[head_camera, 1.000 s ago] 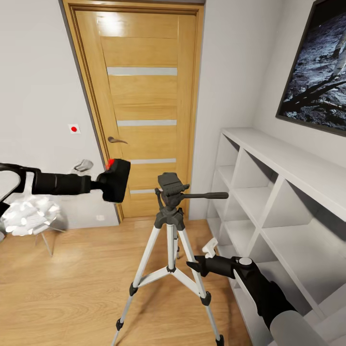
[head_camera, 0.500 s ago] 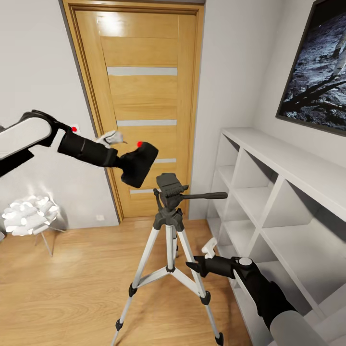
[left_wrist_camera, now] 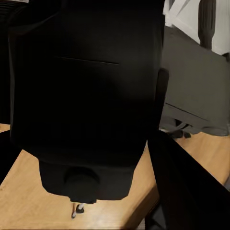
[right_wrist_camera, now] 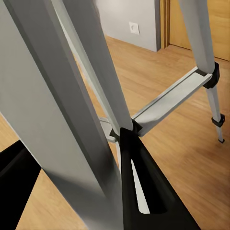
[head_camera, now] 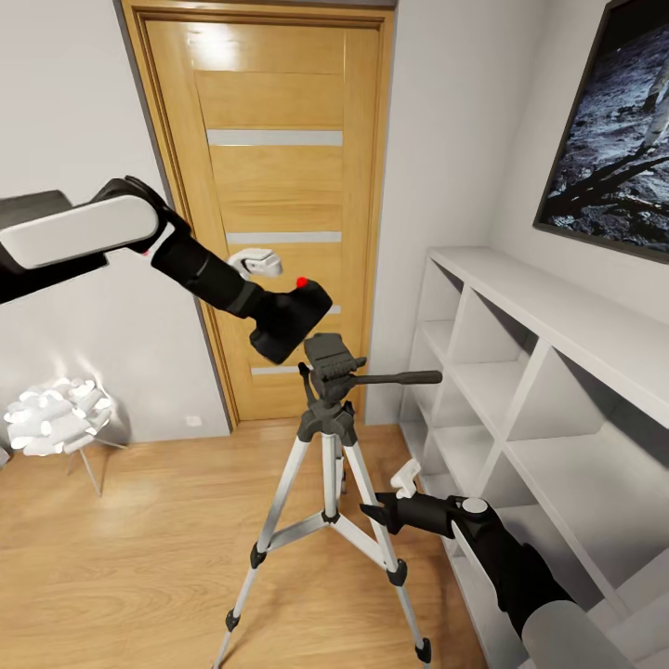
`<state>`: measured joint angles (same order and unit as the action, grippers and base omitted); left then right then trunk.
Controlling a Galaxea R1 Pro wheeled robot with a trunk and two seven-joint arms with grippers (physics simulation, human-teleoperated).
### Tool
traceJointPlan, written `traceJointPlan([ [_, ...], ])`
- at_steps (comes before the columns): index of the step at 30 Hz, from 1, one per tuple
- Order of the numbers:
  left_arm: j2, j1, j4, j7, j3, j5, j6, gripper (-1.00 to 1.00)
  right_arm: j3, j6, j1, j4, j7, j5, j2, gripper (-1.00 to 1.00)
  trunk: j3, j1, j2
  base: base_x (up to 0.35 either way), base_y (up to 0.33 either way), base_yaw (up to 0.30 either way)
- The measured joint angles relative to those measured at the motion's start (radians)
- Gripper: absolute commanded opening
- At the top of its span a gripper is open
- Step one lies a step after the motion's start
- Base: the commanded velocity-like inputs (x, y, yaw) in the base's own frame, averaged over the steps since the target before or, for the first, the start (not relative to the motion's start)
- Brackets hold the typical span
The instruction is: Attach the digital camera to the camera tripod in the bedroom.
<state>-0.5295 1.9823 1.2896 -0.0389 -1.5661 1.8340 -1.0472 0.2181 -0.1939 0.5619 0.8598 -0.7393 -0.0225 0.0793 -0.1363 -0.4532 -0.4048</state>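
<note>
Left gripper (head_camera: 265, 319), fingers clamped on the digital camera (head_camera: 295, 319), holds it tilted just above-left of the camera tripod (head_camera: 327, 437) head — mounting step, next needing levelling and lowering onto the plate — while the right gripper (head_camera: 374, 512), fingers' state unclear, sits by a leg.

Tripod (head_camera: 327, 437) mid-room, before door (head_camera: 271, 204); camera (head_camera: 292, 321) just above-left of tripod head; shelving (head_camera: 548, 390) at right.

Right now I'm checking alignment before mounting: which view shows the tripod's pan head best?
The head view: the pan head and side handle show whole, with the digital camera just above-left. The left wrist view is mostly camera body; the right wrist view shows the camera tripod's legs.
</note>
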Motion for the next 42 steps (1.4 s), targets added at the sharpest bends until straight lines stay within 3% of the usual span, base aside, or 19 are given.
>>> traceJointPlan([
  [6,-0.004,0.110,0.003,-0.090,-0.122,0.006,0.000,-1.00,0.000,0.000,0.000,0.000,0.000,0.000,0.000,-1.00,0.000,0.000,0.000,0.000,0.000,0.000],
  [8,-0.009,0.133,0.005,-0.104,-0.138,0.005,0.000,-1.00,0.000,0.000,0.000,0.000,0.000,0.000,0.000,-1.00,0.000,0.000,0.000,0.000,0.000,0.000],
  [20,-0.076,0.202,0.062,-0.126,-0.165,-0.010,0.000,-1.00,-0.001,-0.004,0.000,0.001,0.009,0.000,-0.001,-1.00,0.000,0.000,0.000,0.000,0.000,0.000],
  [26,-0.085,0.244,0.109,-0.127,-0.164,-0.010,0.000,-1.00,-0.001,-0.007,0.000,0.001,0.012,0.002,-0.002,-1.00,0.000,0.000,0.000,0.000,0.000,0.000],
  [33,-0.070,0.262,0.124,-0.124,-0.161,-0.010,0.000,-1.00,0.000,-0.011,0.000,0.000,0.017,0.004,-0.003,-1.00,0.000,0.000,0.000,0.000,0.000,0.000],
  [42,0.005,0.280,0.123,-0.109,-0.167,-0.012,0.000,-1.00,0.000,-0.013,0.000,0.001,0.023,0.003,-0.008,-1.00,0.000,0.000,0.000,0.000,0.000,0.000],
])
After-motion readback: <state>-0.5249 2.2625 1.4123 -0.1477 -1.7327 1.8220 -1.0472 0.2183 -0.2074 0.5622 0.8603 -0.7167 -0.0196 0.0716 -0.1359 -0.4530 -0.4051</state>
